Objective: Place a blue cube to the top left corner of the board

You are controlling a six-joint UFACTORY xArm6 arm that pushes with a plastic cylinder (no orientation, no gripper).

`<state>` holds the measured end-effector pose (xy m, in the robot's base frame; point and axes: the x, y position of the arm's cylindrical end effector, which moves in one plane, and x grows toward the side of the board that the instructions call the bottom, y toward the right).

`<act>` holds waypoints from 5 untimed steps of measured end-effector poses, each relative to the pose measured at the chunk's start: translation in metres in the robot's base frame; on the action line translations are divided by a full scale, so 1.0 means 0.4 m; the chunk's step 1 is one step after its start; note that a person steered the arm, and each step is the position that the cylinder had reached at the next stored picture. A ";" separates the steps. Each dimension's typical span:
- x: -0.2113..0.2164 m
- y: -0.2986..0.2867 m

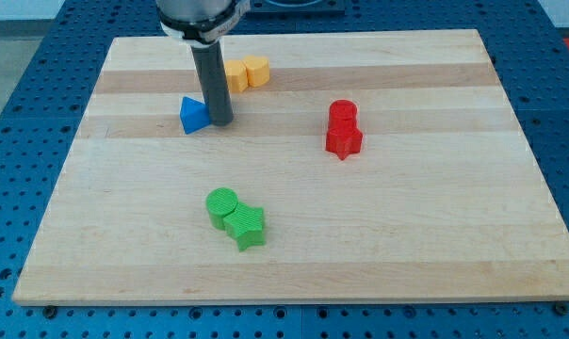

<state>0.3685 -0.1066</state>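
Blue block (193, 115) sits touching my tip (219, 123) on its left, short of the counter's (379, 273) top left corner. Pushing remains; no gripper exists, nothing held.

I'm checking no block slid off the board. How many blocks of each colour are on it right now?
Blue: 1, the blue block, touching my tip on its left side
Yellow: 2, the yellow blocks
Red: 2, the red blocks
Green: 2, the green blocks
Total: 7
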 end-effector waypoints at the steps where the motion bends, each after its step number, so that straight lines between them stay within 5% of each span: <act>1: -0.004 0.019; 3: -0.044 0.178; 4: -0.102 0.171; 5: -0.108 0.016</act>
<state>0.3252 -0.1002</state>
